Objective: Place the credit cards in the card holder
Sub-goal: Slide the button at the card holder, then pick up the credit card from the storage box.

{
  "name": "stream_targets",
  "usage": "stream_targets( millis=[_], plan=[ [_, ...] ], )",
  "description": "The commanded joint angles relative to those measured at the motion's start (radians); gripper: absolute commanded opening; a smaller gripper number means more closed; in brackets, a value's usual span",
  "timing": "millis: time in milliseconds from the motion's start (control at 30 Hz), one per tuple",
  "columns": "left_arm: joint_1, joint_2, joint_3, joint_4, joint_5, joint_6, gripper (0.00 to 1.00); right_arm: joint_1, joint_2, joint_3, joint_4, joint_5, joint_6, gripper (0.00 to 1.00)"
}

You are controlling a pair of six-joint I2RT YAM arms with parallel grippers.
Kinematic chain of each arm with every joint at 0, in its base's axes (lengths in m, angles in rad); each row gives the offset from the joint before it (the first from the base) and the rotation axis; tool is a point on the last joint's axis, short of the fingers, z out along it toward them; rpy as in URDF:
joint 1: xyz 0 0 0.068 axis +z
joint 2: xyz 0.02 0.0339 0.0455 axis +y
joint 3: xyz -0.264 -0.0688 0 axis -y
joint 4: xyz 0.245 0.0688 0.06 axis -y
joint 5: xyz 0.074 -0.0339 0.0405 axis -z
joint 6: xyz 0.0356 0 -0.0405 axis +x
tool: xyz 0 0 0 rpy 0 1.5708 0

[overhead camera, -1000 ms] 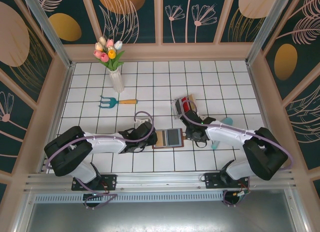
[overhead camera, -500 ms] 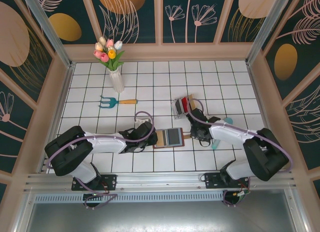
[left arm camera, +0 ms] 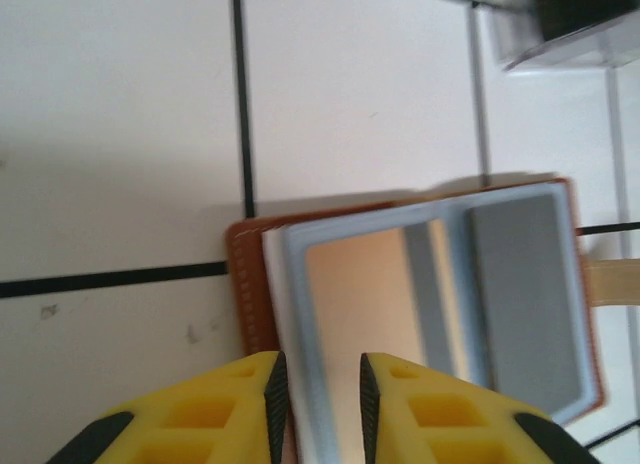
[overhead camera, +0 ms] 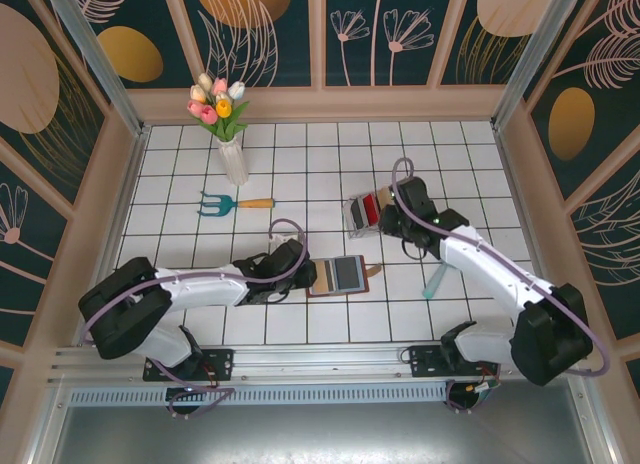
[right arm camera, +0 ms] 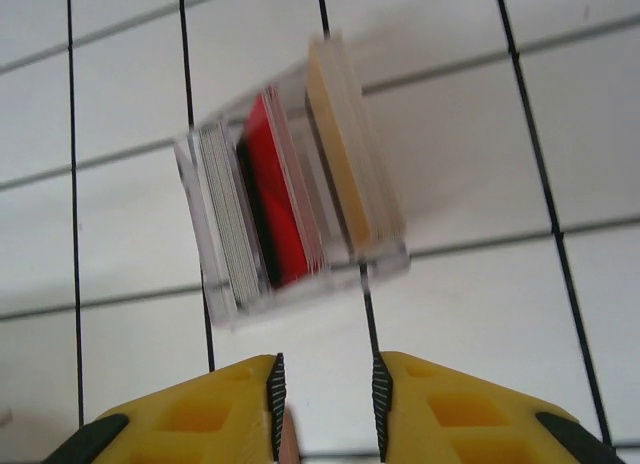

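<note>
Two stations to note.

Right gripper (right arm camera: 326, 389): the yellow fingers are parted, with bare white tile showing in the gap. We can make out nothing pinched. Just ahead of the fingertips stands the clear rack (right arm camera: 310, 282), holding the credit cards (right arm camera: 272, 199) on edge: a grey-white stack, then black, red, and a tan one on the far side. None is out of the rack. The cards' long edges run roughly away from the wrist, tilted slightly left, so the fingers' closing line crosses the cards' thickness. We judge this a fair alignment for pinching one top edge.

Left gripper (left arm camera: 317, 389): the fingers stand a narrow gap apart over the near corner of the card holder (left arm camera: 440, 284). It lies open and flat on the tiles, clear sleeves up, tab on the right side. A sleeve edge runs into the gap, and we cannot tell whether the fingers press it.

From above, the rack lies beyond the holder and a little right, near but apart. The right arm is nearer the cards, and the left arm is at the holder.
</note>
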State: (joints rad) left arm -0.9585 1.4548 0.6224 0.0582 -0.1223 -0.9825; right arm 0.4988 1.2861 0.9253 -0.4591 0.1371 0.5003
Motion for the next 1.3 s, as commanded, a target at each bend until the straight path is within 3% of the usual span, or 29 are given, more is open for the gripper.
stream_targets(
  millis=[0,133,367,567,1000,1267],
  plan=[
    [-0.002,-0.061,0.040,-0.050,-0.057,0.031,0.34,-0.031,0.106,0.090,-0.003,-0.033,-0.151,0.32],
    [0.007,-0.077,0.061,-0.061,-0.097,0.041,0.39,-0.037,0.258,0.195,-0.013,-0.029,-0.201,0.27],
    [0.067,-0.039,0.105,-0.056,-0.055,0.052,0.41,-0.033,0.444,0.331,-0.065,0.058,-0.231,0.23],
    [0.082,-0.010,0.117,-0.048,-0.034,0.056,0.41,-0.007,0.518,0.386,-0.079,0.070,-0.259,0.25],
    [0.081,0.001,0.112,-0.047,-0.017,0.051,0.42,0.080,0.640,0.436,-0.147,0.339,-0.273,0.29],
    [0.082,0.006,0.111,-0.053,-0.012,0.052,0.42,0.114,0.652,0.438,-0.158,0.426,-0.270,0.23]
  ],
)
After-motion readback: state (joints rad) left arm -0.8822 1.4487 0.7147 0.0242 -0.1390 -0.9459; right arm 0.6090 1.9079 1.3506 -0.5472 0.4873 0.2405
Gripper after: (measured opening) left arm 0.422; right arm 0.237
